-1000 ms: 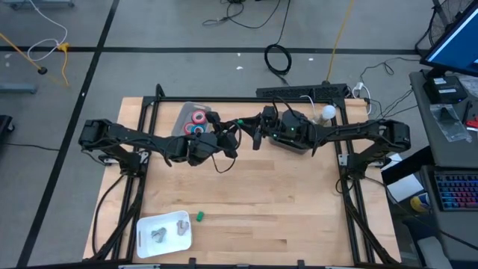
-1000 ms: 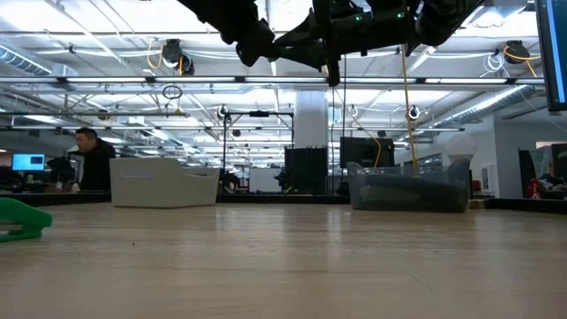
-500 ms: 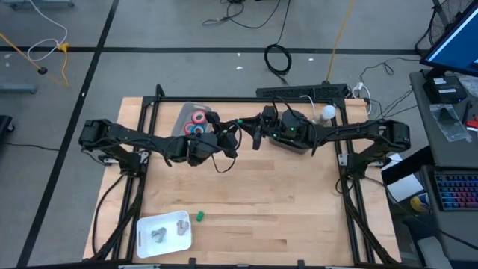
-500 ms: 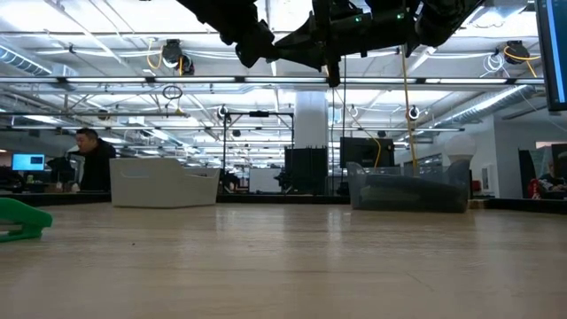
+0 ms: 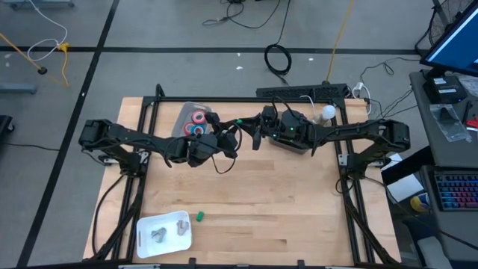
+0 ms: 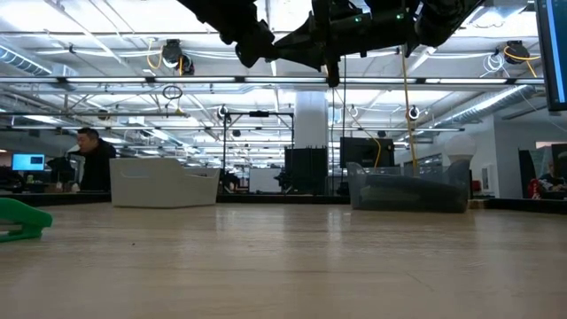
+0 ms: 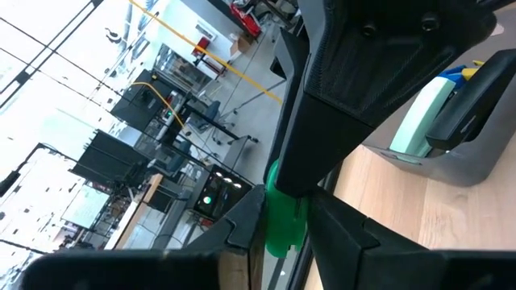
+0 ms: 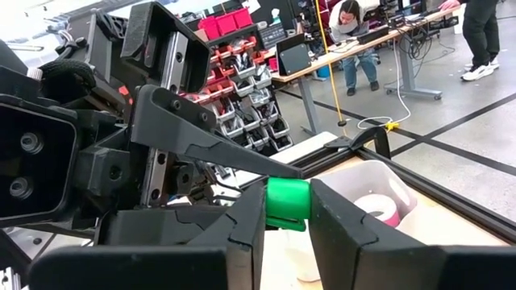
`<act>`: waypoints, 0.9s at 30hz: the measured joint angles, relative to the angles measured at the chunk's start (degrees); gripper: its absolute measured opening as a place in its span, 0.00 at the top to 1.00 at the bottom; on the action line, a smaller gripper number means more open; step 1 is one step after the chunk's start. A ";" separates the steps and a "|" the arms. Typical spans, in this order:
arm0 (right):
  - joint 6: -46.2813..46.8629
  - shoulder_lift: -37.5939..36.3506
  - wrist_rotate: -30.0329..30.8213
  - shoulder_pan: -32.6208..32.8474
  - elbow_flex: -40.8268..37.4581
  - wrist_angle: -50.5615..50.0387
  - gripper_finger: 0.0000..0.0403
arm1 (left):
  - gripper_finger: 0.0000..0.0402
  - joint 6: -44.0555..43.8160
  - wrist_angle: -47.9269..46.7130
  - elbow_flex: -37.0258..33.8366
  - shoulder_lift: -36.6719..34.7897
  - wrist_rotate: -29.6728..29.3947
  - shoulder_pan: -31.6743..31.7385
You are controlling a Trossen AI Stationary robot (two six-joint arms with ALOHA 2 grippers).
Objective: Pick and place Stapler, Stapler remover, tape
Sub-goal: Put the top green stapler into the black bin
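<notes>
1. Above the table's (image 5: 284, 217) rear middle, both arms met in mid-air, sharing one small green piece (image 8: 288, 200), likely the staple remover.
2. Right gripper (image 8: 288, 211) pinched the piece between its dark, angular fingers; the left gripper (image 7: 284, 238) nipped the same piece from the opposite side, clear of the wood below.
3. The piece looked like smooth moulded plastic with a rounded, barrel-like end, glossy against the matt black pads.
4. Judged from its size and material, it would be light and stiff, not fragile, but slick enough to twist or pop free from a grip on its curved end.
5. A flat side face, if one could be reached, seemed the safer place to hold; with both grippers crowding so short a body, little spare surface showed.
6. Tape (image 5: 197, 122), red and blue rings with pale cores, lay in a clear bin (image 5: 185, 113) just behind the left gripper.
7. Those rolls would likely be light and rigid, best gripped across the outer rim.
8. A second green bit (image 5: 199, 216) sat on the bare boards beside a white tray (image 5: 146, 224) at the near edge.
</notes>
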 joint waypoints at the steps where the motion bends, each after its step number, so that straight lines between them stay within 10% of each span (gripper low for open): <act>1: 0.00 0.00 0.08 0.00 0.00 -0.19 0.84 | 0.78 0.07 0.00 0.00 0.00 -0.11 0.00; 18: -0.15 0.09 1.75 -0.17 -0.13 -2.89 0.84 | 0.78 -0.35 0.57 0.17 -0.28 -2.56 -0.33; 27: -3.18 -1.96 4.40 -0.43 -0.04 -7.64 0.84 | 0.78 -1.08 0.40 0.13 -0.24 -22.73 -0.31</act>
